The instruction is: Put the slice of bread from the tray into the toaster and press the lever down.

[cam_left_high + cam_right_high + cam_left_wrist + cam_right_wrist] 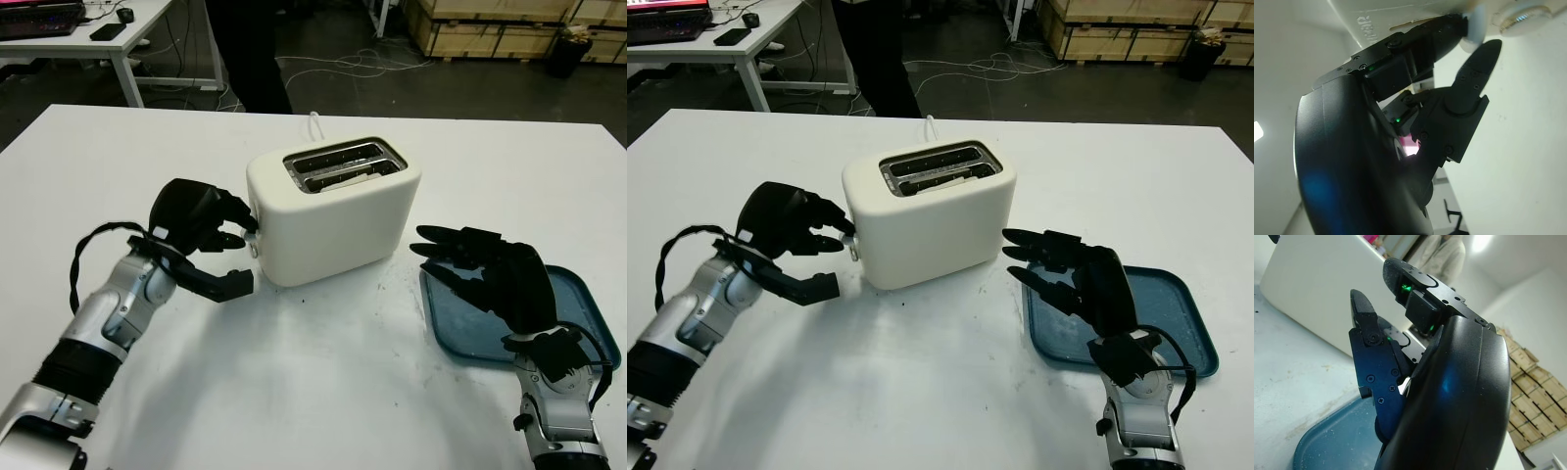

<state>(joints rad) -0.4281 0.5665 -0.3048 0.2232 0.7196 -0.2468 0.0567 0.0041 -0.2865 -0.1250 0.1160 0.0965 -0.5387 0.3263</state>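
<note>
Touching the toaster's lever, left hand.

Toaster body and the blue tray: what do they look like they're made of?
The toaster looks like matte white plastic: smooth rounded shell, soft highlights, with shiny metal inside the slots. The tray looks like moulded blue plastic with a raised rim, its surface dusted with crumbs or scuffs.

Bright even overhead light; soft shadows under toaster and arms; dim background; wrist views fairly sharp.
</note>
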